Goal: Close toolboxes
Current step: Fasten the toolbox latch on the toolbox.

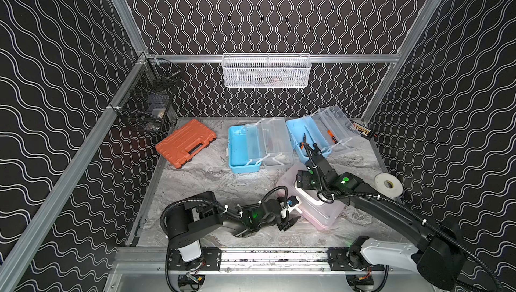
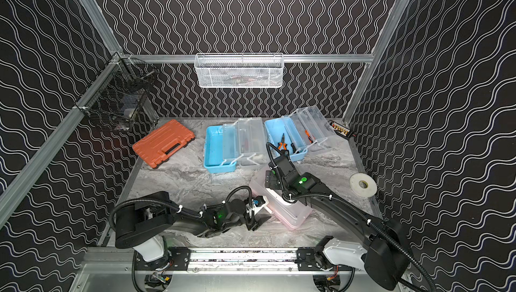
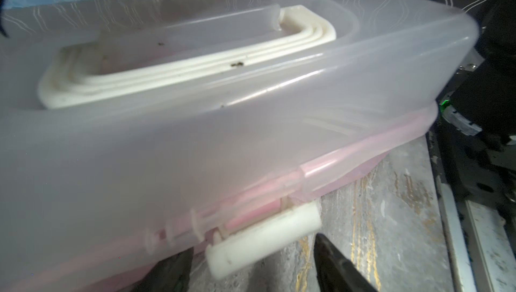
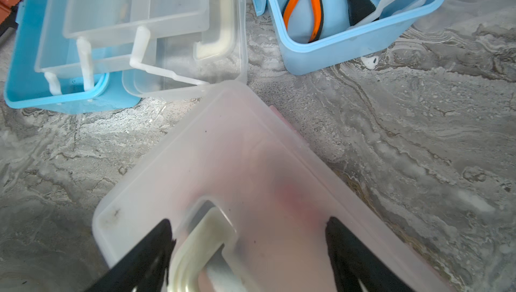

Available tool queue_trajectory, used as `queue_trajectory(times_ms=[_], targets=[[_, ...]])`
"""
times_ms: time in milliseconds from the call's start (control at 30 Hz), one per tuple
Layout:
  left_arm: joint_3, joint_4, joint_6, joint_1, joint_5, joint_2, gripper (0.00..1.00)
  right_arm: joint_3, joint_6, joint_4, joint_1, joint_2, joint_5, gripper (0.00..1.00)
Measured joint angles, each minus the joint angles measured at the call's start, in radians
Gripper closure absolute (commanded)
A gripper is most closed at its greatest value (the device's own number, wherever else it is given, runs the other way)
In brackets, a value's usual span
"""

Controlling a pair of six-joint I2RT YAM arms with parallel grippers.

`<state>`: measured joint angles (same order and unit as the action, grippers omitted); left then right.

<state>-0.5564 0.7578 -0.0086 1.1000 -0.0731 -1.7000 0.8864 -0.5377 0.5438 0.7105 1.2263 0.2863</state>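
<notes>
Left wrist view: left gripper [image 3: 252,244] apart astride the white latch [image 3: 264,237] of the pink toolbox [image 3: 251,137] (lid down); right gripper [image 4: 249,220] apart above it.

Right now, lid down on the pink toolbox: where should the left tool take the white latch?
Probably the free bar of the white latch, end to end, coming low from the front long side of the pink toolbox. The bar sticks out below the lid seam, both ends exposed, and the left tool has a finger either side of it.

Three toolboxes [image 1: 237,148], one orange case [image 1: 185,142], two wire baskets [image 1: 266,71], one tape roll [image 1: 388,185]
</notes>
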Motion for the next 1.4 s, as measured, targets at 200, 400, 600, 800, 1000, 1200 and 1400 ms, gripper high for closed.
queue_trajectory(times_ms=[200,400,600,800,1000,1200,1400], targets=[[-0.024,-0.076,0.0,0.0,-0.051,0.011,0.43,0.0,0.0,-0.006,0.001,0.006,-0.003,0.15],[-0.052,-0.137,0.0,0.005,-0.091,0.011,0.49,-0.002,0.0,-0.024,0.003,0.014,0.004,0.16],[-0.082,-0.206,0.0,0.011,-0.114,0.027,0.55,-0.018,0.0,-0.079,0.015,0.026,0.027,0.16],[-0.107,-0.278,-0.018,0.011,-0.139,0.046,0.64,-0.039,-0.001,-0.126,0.036,0.033,0.075,0.17],[-0.131,-0.341,-0.047,0.012,-0.158,0.039,0.71,-0.055,-0.009,-0.164,0.068,0.04,0.101,0.17],[-0.161,-0.403,-0.105,0.012,-0.188,0.022,0.76,-0.062,-0.026,-0.203,0.088,0.051,0.113,0.17],[-0.138,-0.356,-0.154,0.012,-0.2,0.05,0.76,-0.06,-0.058,-0.217,0.088,0.047,0.108,0.16]])
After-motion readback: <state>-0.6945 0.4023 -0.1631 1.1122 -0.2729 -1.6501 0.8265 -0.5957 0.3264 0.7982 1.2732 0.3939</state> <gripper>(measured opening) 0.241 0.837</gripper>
